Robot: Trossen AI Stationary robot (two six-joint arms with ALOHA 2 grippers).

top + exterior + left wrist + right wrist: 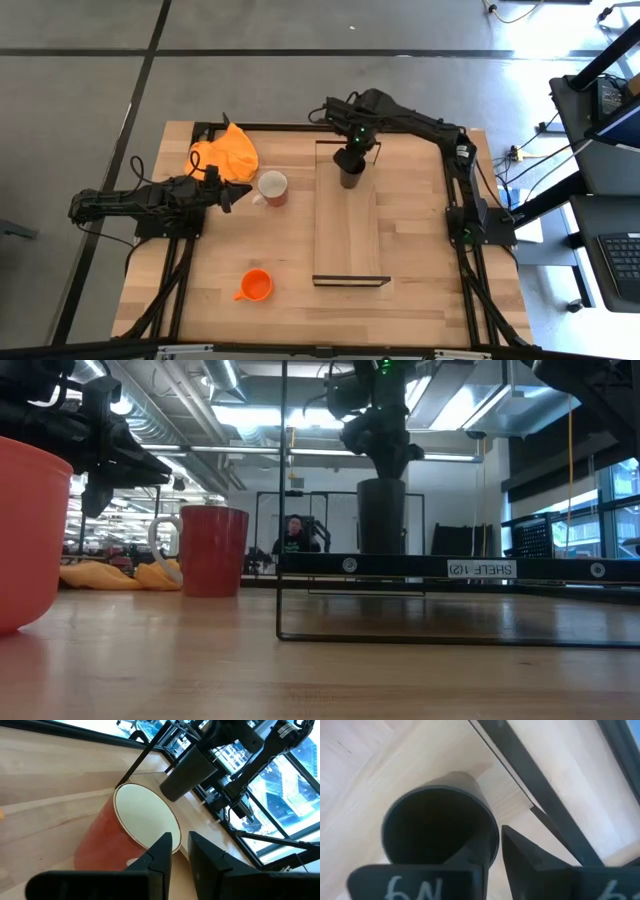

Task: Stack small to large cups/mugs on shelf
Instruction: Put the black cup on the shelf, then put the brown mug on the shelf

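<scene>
The right gripper (351, 157) is clamped onto the rim of the black mug (350, 176), one finger inside the wall and one outside, so it's only open as far as the wall is thick. That mug is upright on the shelf (348, 240), mouth up, close to the shelf's far short end. From table level it looks like it's resting on the board, though I can't swear there's no sliver of gap.

The left gripper (179, 851) sits over by the table's left edge, reaching toward the red mug (273, 188). Its fingers (161, 854) are nearly together with just a narrow slit between them, a little short of that mug's rim, holding nothing as far as I can see. Neither tip touches the rim.

The red mug stands upright on the table just left of the shelf, white inside, handle pointing toward the left arm. The little orange mug (256, 286) is also upright, near the front edge of the table, left of the shelf's near end, handle sticking out to the left.

The shelf's long axis runs front to back on the table, black frames at both short ends.

Count: three mugs, one of each colour, one shelf, and one orange cloth (228, 153) bunched near the far left corner.
</scene>
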